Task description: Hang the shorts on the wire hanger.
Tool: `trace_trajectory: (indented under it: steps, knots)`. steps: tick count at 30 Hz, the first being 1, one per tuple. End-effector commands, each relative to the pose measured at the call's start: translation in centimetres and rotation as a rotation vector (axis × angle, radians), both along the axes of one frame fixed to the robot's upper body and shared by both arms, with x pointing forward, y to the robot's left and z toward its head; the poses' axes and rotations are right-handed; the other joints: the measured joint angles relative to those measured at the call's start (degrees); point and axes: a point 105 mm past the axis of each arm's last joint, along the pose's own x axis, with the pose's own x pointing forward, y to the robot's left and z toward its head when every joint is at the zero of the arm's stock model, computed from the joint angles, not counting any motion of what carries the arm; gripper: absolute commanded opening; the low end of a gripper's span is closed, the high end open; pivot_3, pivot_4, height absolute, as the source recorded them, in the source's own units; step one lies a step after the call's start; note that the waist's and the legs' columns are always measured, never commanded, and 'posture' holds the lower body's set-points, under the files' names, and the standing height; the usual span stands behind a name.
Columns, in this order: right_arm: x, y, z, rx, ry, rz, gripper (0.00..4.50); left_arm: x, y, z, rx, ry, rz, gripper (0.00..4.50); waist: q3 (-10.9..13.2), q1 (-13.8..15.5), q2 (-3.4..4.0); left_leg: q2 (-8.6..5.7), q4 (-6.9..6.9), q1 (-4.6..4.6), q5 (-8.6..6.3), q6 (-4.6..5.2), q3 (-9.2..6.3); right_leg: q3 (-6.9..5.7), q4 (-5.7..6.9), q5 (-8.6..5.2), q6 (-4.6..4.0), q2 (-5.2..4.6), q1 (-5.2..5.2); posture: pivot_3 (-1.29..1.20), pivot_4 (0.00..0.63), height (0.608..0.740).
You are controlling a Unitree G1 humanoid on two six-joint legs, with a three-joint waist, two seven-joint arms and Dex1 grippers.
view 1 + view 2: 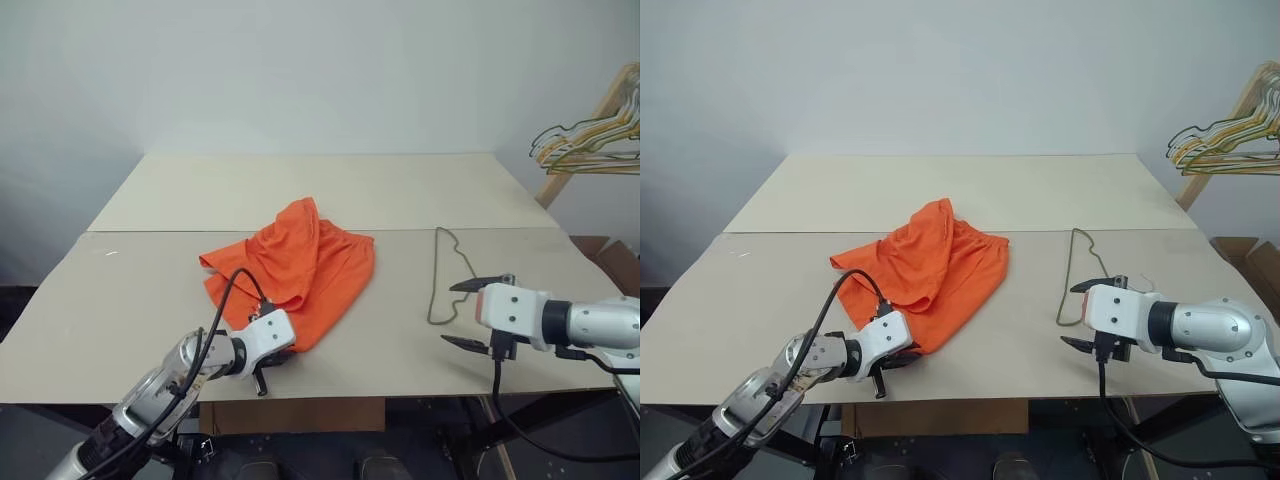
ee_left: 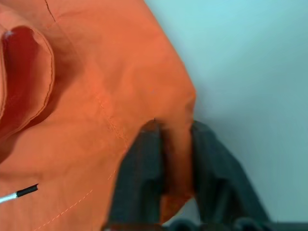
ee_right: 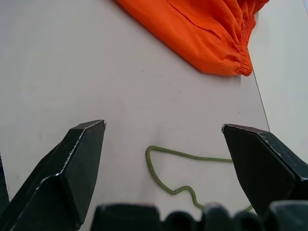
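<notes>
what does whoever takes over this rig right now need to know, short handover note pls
Left gripper: shut on the near edge of the orange shorts, a fold of fabric pinched between its fingers.
Right gripper: open, holding nothing, hovering over the near end of the wire hanger.
Shorts: crumpled in a heap mid-table.
Hanger: flat on the table, to the right of the shorts, apart from them.
Done: shorts gripped.
Left: pick up the hanger, get the shorts onto it.

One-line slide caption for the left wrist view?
Left end effector shut on an edge fold of the bright orange soft fabric shorts over the pale table.
</notes>
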Motion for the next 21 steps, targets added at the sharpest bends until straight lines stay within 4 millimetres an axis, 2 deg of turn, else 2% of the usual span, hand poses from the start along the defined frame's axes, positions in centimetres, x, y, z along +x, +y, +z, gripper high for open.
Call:
trace_trajectory:
  steps: [1,6,10,12,16,21]
  knots:
    - [0.3,0.4,1.1,-0.012,-0.046,0.02,4.5,0.9,1.5,-0.6,0.07,-0.021,0.044,0.05,-0.01,-0.02,0.01,0.0,0.0,0.0,0.0,0.0,0.0,0.0,0.0,0.0,0.0,0.0,0.0,-0.06,0.0,0.74]
    - [0.6,1.1,0.7,-0.015,-0.06,0.039,4.5,0.6,2.6,0.6,0.085,-0.084,0.017,0.05,-0.01,-0.3,0.02,0.03,0.0,-0.01,0.0,0.0,-0.01,0.01,0.01,0.02,-0.05,0.03,-0.03,-0.06,0.0,0.74]
    - [2.9,2.2,-0.3,-0.039,-0.15,0.017,4.5,-1.3,5.1,3.1,0.104,-0.136,-0.033,0.05,-0.01,-1.55,-0.04,0.13,-0.05,-0.04,-0.02,-0.01,-0.02,0.02,0.08,0.02,-0.22,0.1,-0.14,-0.03,0.0,0.74]
    - [4.0,2.6,-0.8,-0.053,-0.186,0.009,4.5,-1.8,5.8,3.6,0.111,-0.151,-0.039,0.05,0.02,-1.19,-0.01,0.1,-0.06,-0.05,-0.02,-0.01,-0.01,0.01,0.11,0.02,-0.22,0.06,-0.16,-0.02,0.0,0.74]
    - [7.1,5.0,-2.4,-0.116,-0.296,0.075,4.5,-2.7,7.4,4.7,0.122,-0.181,-0.028,0.05,0.05,-0.74,-0.07,0.04,-0.05,-0.04,-0.01,-0.01,0.08,0.02,0.1,0.02,-0.2,-0.04,-0.15,0.02,0.0,0.74]
    - [8.8,7.4,-3.7,-0.116,-0.349,0.17,4.5,-3.2,8.4,5.6,0.09,-0.197,0.015,0.05,0.06,0.45,-0.06,0.05,-0.05,-0.09,-0.01,-0.01,0.08,-0.01,0.11,0.02,-0.21,-0.04,-0.21,0.04,0.0,0.74]
